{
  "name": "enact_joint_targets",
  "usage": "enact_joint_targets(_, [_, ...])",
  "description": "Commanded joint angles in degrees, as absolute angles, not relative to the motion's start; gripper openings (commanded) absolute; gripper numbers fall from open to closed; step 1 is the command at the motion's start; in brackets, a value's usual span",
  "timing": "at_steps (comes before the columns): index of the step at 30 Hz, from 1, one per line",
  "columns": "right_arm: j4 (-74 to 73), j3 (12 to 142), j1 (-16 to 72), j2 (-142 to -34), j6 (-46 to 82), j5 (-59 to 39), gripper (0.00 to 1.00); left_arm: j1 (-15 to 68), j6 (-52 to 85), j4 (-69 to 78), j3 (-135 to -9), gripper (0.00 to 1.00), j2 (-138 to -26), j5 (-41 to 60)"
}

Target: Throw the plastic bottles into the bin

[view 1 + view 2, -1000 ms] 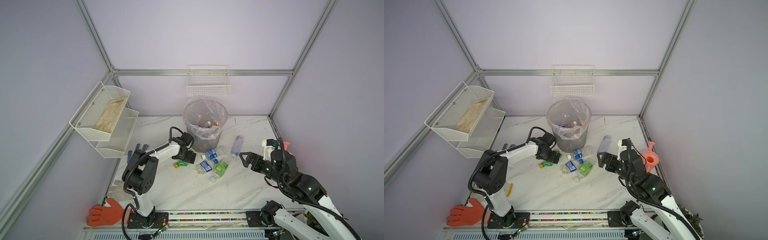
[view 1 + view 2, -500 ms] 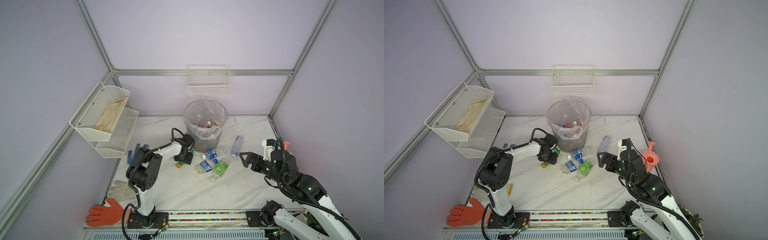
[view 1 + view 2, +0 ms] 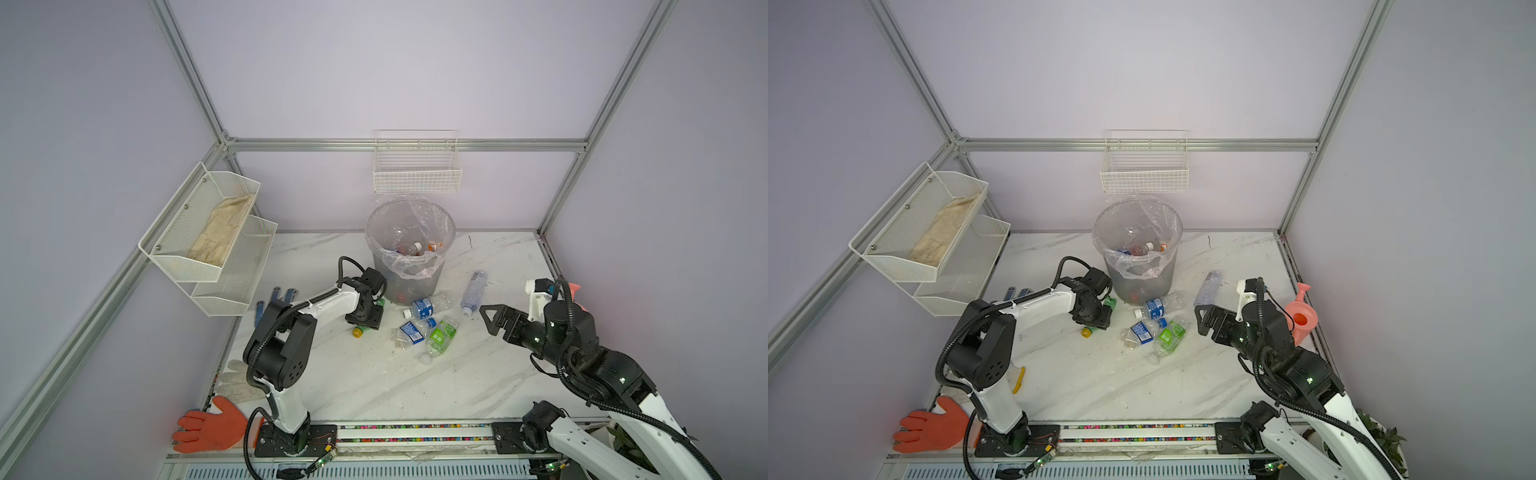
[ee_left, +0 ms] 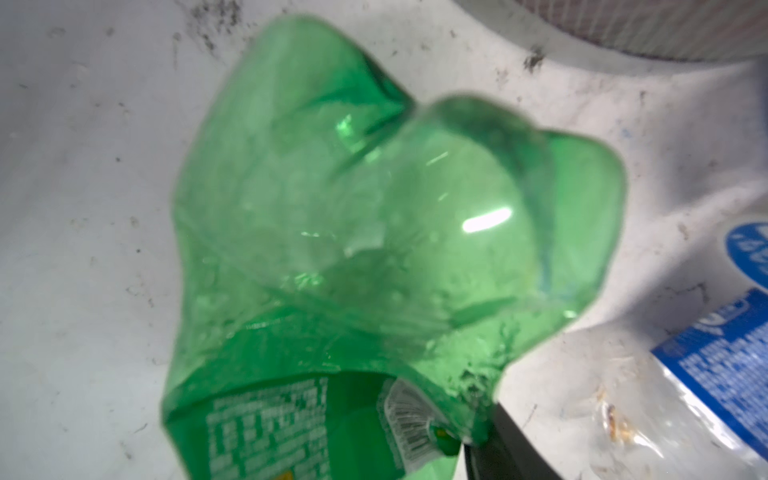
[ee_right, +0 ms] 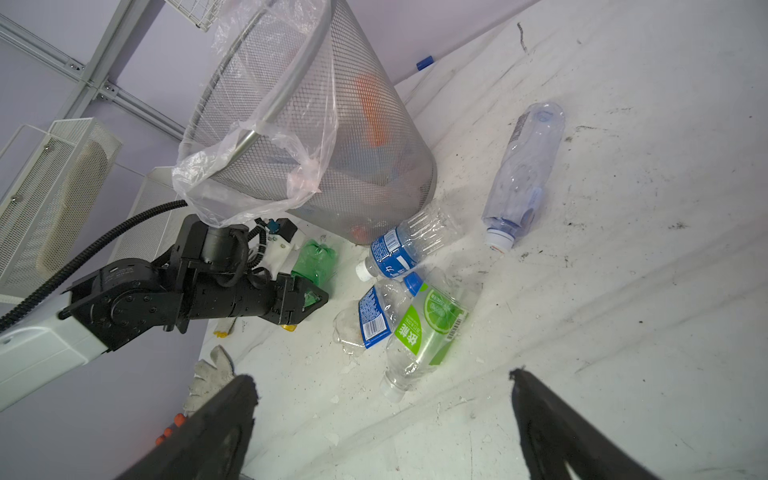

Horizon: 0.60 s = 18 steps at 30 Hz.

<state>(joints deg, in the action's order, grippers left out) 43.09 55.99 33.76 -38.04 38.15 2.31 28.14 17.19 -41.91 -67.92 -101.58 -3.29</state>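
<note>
- My left gripper (image 3: 365,322) is clamped on a crumpled green bottle (image 4: 374,249), just left of centre in both top views. The bottle's yellow-capped end sticks out to the lower left of my fingers, down at the marble tabletop (image 3: 374,382).
- The bin (image 3: 415,282), a grey mesh wastebasket lined with a clear bag, stands just to the upper right of that grip, mid-frame. Several discarded bottles (image 3: 411,248) already lie inside it.
- At the bin's foot, right of centre, lies a blue-label bottle (image 3: 424,306). Below it, a second blue-label bottle (image 3: 411,332) touches a lime-label bottle (image 3: 440,336).
- A pale clear bottle (image 3: 473,291) lies on its own, further right.
- My right gripper (image 3: 487,320) hangs at the right of the frame, pointed toward that cluster. Its fingers (image 5: 220,424) are spread wide and hold nothing.
- Around the edges are a pink watering can (image 3: 1302,318) at far right, an orange glove (image 3: 212,428) at lower left, a white wire basket (image 3: 415,174) on the back wall and mesh shelves (image 3: 208,232) at left.
</note>
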Motion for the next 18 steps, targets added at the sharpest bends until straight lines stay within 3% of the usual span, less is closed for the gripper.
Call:
enact_joint_targets(1, [43.6,55.63,33.75,-37.22,38.6,2.7,0.97,27.89,18.56,-42.18,-65.76,0.3,-96.22,-3.47])
enact_joint_targets(18, [44.2,56.12,33.78,-36.47,38.83,2.55,0.97,27.3,19.97,-47.36,-71.08,0.3,-76.83,-5.62])
